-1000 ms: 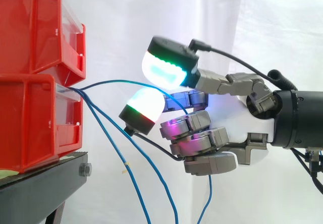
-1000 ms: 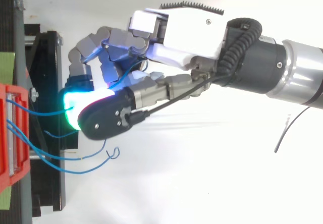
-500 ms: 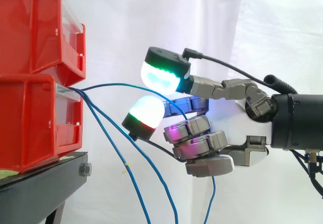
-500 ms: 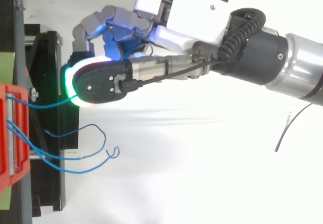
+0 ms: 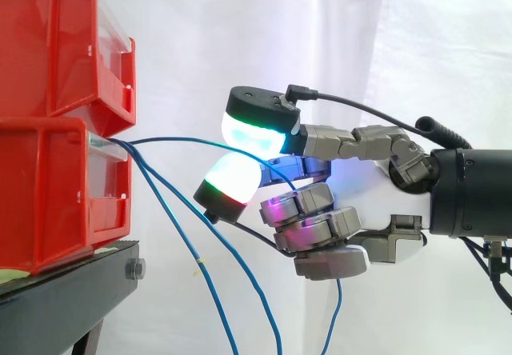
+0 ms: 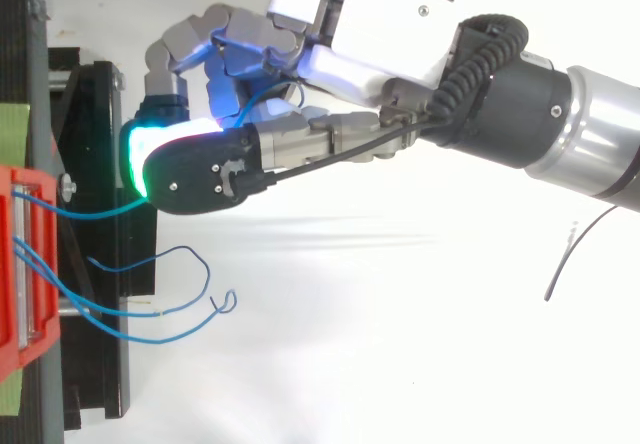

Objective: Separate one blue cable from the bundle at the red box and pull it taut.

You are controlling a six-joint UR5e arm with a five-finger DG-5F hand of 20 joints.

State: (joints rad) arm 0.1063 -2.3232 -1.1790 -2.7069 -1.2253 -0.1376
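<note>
Nearest the side camera: loose cables point(image 5: 180, 227), thin, blue and smooth. They leave the front lip of the lower red bin point(image 5: 56, 195) and hang down to the right, crossing the open space below the hand. From above, their free ends point(image 6: 150, 314) curl beside the black stand point(image 5: 64, 291).

Next back: the hand point(image 5: 360, 187), entering from the right, with a white glossy palm and grey metal finger links. Its fingers are curled. Two rounded glowing pads point(image 5: 252, 135), white and green with black caps, close together on one blue cable point(image 5: 184, 140), pinching it.

That cable leaves the same bin lip, runs to the pads in a shallow arc rather than a straight line, passes through the palm and drops below the hand. From above it shows as a short span point(image 6: 100, 211) between bin and pads.

There is open room between the bin front and the pads.

The bins are hard, glossy plastic with square edges. The upper red bin point(image 5: 48, 43) overhangs the lower one.

Farthest: the white curtain point(image 5: 320, 27), in soft folds.
</note>
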